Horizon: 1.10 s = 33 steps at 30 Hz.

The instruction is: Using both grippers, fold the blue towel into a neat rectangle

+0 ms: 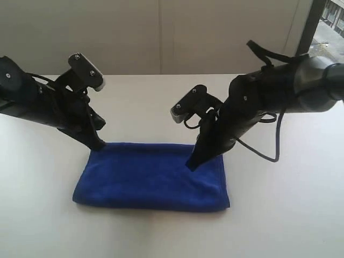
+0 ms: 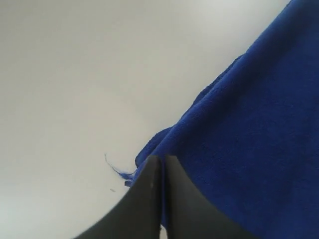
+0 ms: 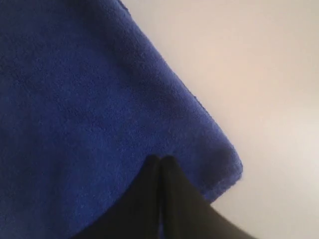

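Observation:
The blue towel [image 1: 150, 177] lies flat on the white table [image 1: 285, 215] as a folded rectangle, long side across the exterior view. My left gripper [image 1: 99, 144] points down at the towel's far left corner. In the left wrist view its jaws [image 2: 160, 158] are together at the corner of the towel [image 2: 249, 124], with only a thin blue sliver in the slit; whether cloth is pinched there I cannot tell. My right gripper [image 1: 192, 165] holds its tip above the towel near the far right corner. Its jaws [image 3: 160, 158] are shut over the cloth [image 3: 75, 99], nothing visibly between them.
A loose blue thread [image 2: 113, 167] trails from the towel's corner onto the table. A pale wall [image 1: 161, 32] stands behind the table and a window [image 1: 330, 21] shows at the upper right. A black cable [image 1: 271, 156] hangs under the right arm.

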Each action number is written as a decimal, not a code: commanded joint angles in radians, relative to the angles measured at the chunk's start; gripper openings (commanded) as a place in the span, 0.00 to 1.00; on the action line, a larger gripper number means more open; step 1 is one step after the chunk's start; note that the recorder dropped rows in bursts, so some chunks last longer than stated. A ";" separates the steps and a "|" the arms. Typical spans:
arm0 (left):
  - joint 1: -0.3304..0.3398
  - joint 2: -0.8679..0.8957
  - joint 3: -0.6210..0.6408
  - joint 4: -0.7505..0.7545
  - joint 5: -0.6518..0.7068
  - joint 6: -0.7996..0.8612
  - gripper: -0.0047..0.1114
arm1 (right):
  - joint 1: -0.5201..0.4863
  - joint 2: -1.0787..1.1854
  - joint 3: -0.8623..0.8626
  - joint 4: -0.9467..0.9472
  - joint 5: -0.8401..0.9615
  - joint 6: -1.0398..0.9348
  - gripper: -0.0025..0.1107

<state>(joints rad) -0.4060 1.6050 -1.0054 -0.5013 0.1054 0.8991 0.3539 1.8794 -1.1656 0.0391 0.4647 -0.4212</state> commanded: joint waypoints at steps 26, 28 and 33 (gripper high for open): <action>0.006 -0.162 0.005 0.016 0.089 -0.011 0.04 | -0.006 0.109 -0.021 -0.013 -0.039 0.043 0.02; 0.006 -0.162 0.005 0.016 0.089 -0.011 0.04 | -0.006 0.099 -0.021 -0.013 -0.037 0.043 0.02; 0.006 -0.181 0.005 0.016 0.080 -0.011 0.04 | -0.006 0.056 -0.021 -0.013 -0.035 0.050 0.02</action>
<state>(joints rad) -0.4041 1.4511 -1.0054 -0.4766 0.1793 0.8970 0.3539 1.9722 -1.1880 0.0360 0.4233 -0.3830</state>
